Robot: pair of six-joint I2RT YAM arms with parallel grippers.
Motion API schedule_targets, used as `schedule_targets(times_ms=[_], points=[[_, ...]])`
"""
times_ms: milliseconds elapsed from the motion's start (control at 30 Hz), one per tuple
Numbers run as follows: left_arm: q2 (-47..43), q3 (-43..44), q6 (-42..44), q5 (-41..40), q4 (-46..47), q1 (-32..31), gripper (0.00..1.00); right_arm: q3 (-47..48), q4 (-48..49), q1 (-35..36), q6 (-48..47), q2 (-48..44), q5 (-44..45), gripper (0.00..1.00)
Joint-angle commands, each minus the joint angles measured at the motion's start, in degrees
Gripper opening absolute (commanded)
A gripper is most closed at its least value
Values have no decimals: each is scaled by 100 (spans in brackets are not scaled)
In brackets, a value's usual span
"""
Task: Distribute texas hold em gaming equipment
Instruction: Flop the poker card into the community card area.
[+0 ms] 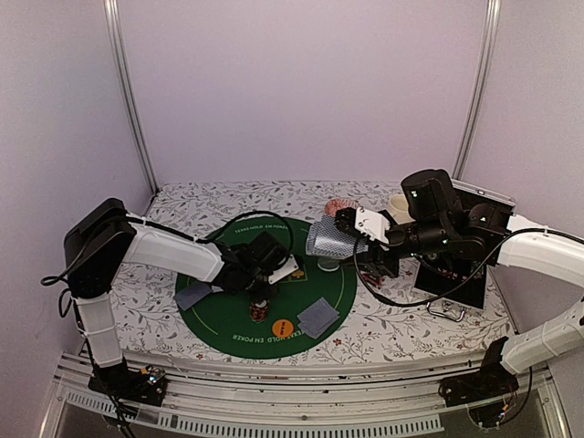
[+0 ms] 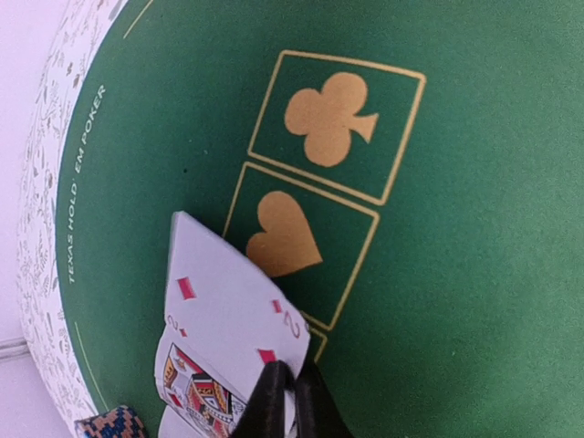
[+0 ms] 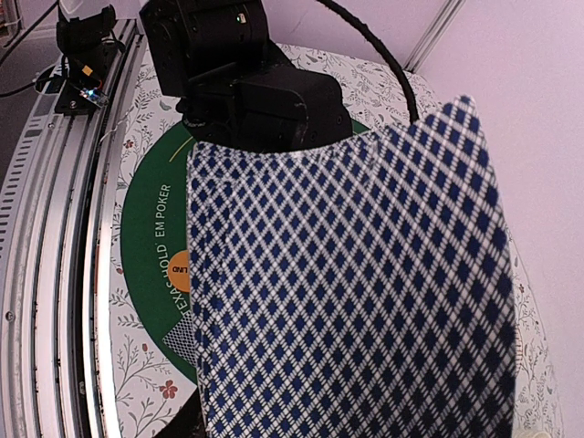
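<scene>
Robotics lab test cell, enclosed by plain pale wall panels [image 1: 301,91] and metal corner posts [image 1: 128,91], floral-clothed counter [image 1: 182,203] edged by slotted aluminium rail [image 1: 301,411], left arm [image 1: 169,248] and right arm [image 1: 538,251] bolted on.

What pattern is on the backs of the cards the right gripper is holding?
The cards show a navy-and-white diamond lattice, clearest in the right wrist view.

Green mat [image 2: 474,274] beside the left hand's [image 2: 294,367] two cards [image 2: 228,310] lies free; fanned cards [image 3: 347,292] seemingly wall the right hand [image 1: 347,239].
</scene>
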Motion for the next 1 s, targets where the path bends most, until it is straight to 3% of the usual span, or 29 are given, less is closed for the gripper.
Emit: schedule_targets(times_ms=[0,233,967], points=[[-113,109,-109,171,-242,-45,11,-2,35,-34,39,-129,-81,43],[-155,247,-148,253,-424,-36,22,-13,35,-38,57,-152,-77,44],[-950,303,-416,1028,-280,193,27,-31,44,-35,57,-157,-37,44]])
